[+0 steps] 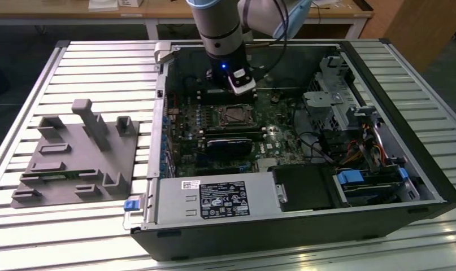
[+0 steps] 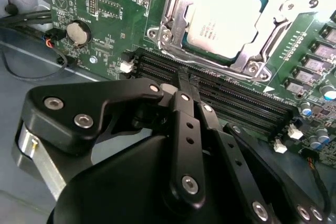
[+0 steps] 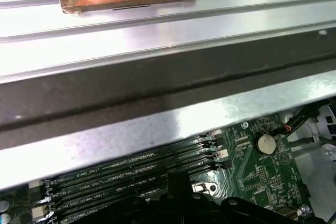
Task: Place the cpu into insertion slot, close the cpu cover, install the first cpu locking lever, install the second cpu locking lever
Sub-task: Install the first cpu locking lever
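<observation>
Gripper [image 2: 184, 85], fingers pressed together with nothing between them, hangs over the long black memory slots [image 2: 220, 95] in the second wrist view. Just beyond, cpu [image 2: 223, 19] lies seated in insertion slot [image 2: 173, 22], with cpu cover [image 2: 262, 51] apparently framing it. Risk: a descent made too near could strike the memory slots instead of the socket hardware.

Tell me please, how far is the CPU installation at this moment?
Done: the cpu lies in the insertion slot, and the cpu cover frames it, apparently down. In hand: nothing; the pincer is shut and empty above the memory slots. Whether either locking lever is latched, I cannot tell.
</observation>
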`<state>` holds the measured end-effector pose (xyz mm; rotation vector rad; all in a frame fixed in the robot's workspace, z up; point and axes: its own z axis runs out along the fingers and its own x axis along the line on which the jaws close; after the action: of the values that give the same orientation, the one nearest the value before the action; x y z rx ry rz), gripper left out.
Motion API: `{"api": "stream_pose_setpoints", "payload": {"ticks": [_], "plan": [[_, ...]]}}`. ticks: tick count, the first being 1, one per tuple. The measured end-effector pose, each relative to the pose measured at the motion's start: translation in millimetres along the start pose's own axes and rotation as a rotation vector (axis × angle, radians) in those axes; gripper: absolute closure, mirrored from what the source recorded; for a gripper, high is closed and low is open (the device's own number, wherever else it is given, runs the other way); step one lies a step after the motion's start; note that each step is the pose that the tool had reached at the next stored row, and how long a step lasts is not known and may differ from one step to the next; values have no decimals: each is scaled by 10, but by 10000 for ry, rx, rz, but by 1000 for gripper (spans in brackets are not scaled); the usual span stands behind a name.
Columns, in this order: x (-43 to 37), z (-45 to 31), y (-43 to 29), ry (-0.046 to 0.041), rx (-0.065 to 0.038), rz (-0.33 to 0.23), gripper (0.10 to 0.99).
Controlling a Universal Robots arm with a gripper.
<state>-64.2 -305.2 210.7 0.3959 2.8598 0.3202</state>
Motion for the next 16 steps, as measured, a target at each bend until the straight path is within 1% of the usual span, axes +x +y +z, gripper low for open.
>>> {"api": "stream_pose_setpoints", "payload": {"ticks": [3,5,9,11,13,14,16], "plan": [[0,-3,0,0,0,0,980],[-1,-2,1,-4,18,-5,980],[-4,1,1,-14,129,-30,980],[-8,3,2,-5,225,-48,980],[-16,7,3,28,351,-69,980],[-20,9,4,56,427,-78,980],[-31,13,7,139,602,-94,980]]}}
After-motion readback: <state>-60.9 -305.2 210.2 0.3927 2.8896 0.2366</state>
